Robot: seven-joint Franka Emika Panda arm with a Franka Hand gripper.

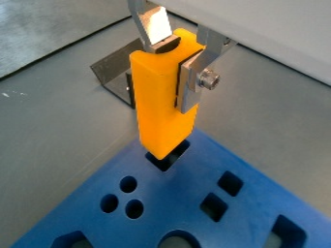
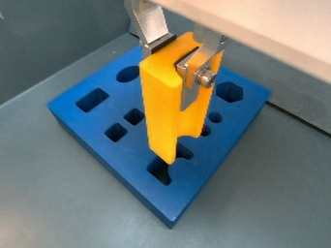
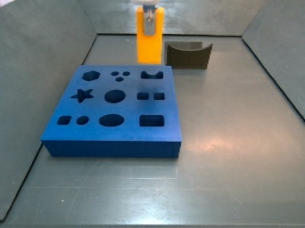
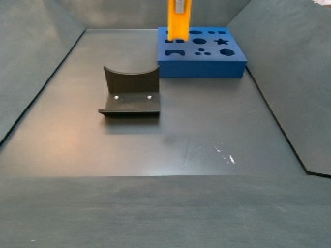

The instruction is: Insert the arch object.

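A lab test rig: a bare grey metal floor [image 4: 155, 184] enclosed by sloped grey walls [image 3: 48, 98]. At 12 o'clock in a side view, the gripper [image 3: 149, 12] holds the arch object [image 3: 148, 43] upright over a blue board [image 3: 113, 134] with shaped holes; the fixture [image 4: 130, 93] stands apart.

The gripper [image 1: 179, 60] is cut off above the fingers in both wrist views; the arch's [image 1: 163, 102] lower end is visible above a board [image 1: 246, 218] hole.
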